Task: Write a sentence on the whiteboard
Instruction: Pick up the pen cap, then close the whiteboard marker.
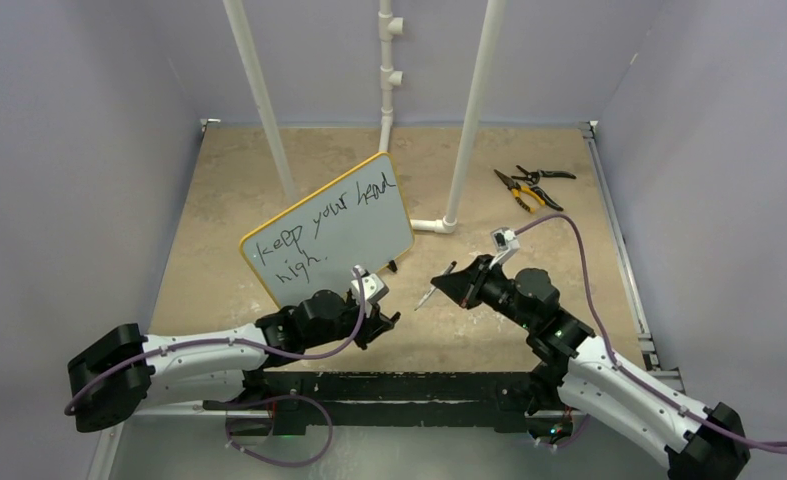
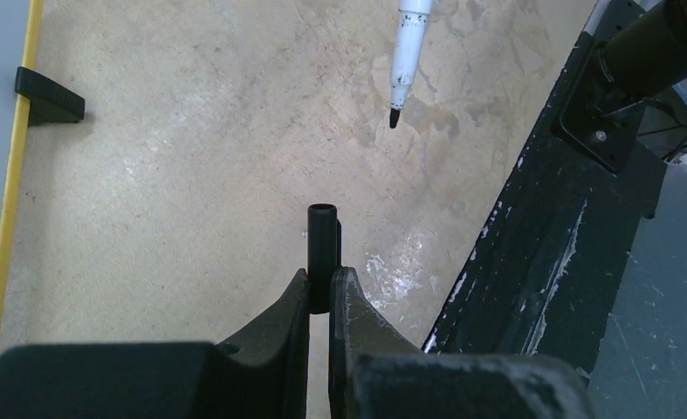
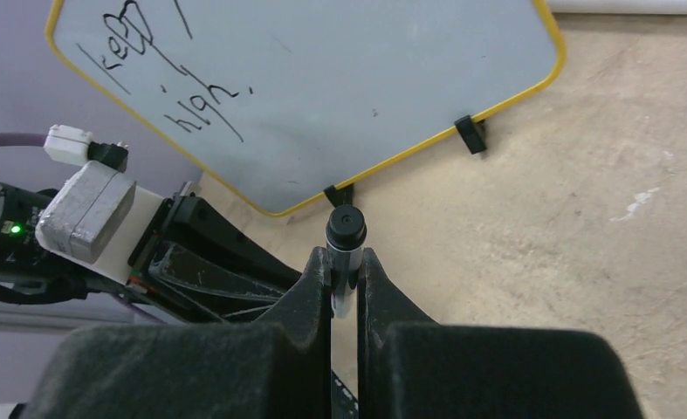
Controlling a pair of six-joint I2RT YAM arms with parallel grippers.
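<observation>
Board (image 1: 369, 245) stands tilted on black feet, left of mid table (image 1: 219, 180), face toward the arms. Sentence (image 1: 319, 225) in black, 2 lines: "keep your head" above, "high" below at the left end.

L end effector (image 1: 377, 318) is near the board's lower right edge but apart from it, fingers clamped on a short black cap (image 2: 322, 244) w/ its open end pointing outward.

R end effector (image 1: 451, 282) is right of that and well clear of the board, closed tight on the marker (image 1: 435, 286). Marker is uncapped, tip pointing down-left into the gap betw. the two end effectors, not on the board.

Far right at the back: pliers (image 1: 531, 187) lying flat on the table. White pipes (image 1: 261, 100) rise behind the board.
</observation>
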